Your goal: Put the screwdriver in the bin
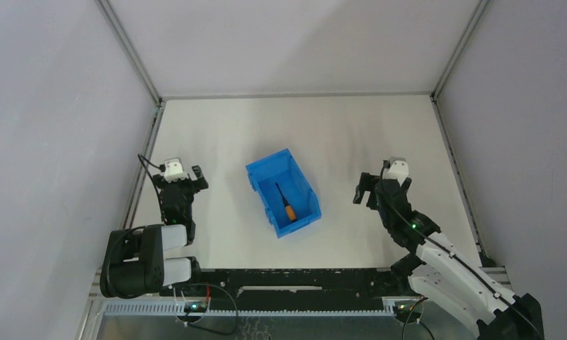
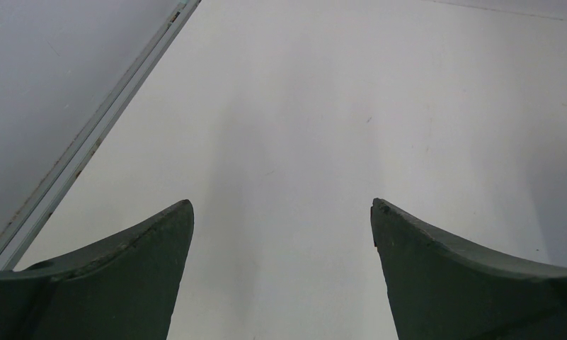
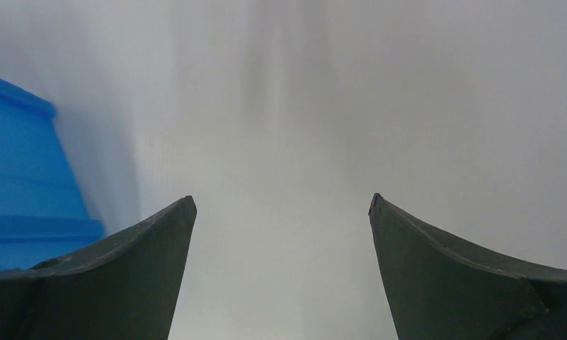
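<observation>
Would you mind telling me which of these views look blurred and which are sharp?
Right wrist: smeared, the bin soft-edged. Left wrist: sharp, faint scuffs on the table visible. Top external: crisp, the screwdriver clear inside the bin.

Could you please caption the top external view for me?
Screwdriver inside blue bin; left gripper and right gripper open on either side.

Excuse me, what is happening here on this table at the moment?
Two robot arms work at a table. The screwdriver lies inside the bin, with its orange handle toward the arms. The left gripper and the right gripper are both open and empty, one on each side of the bin, and neither touches it. So the job looks done.
</observation>
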`<state>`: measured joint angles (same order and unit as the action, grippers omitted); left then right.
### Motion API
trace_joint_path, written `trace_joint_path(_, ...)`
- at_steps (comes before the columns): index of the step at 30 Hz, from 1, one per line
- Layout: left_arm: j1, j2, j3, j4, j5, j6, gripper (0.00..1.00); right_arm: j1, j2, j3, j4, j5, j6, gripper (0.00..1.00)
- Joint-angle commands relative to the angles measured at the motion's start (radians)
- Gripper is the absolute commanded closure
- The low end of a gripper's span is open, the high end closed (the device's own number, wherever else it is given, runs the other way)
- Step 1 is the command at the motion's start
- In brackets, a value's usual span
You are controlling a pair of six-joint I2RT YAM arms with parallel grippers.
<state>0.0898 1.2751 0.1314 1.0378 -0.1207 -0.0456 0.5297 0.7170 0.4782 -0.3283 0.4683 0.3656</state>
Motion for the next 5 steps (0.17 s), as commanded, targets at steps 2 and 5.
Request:
trace_joint_path(2, -0.003, -0.017, 0.050, 0.041, -0.003, 0.010, 0.00, -0.005, -0.018, -0.072, 0.137, 0.002, 0.067, 0.00)
trace_joint_path(5, -0.003, -0.017, 0.050, 0.041, -0.004, 0.010, 0.00, 0.001, -0.034, -0.080, 0.150, -0.027, 0.077, 0.00)
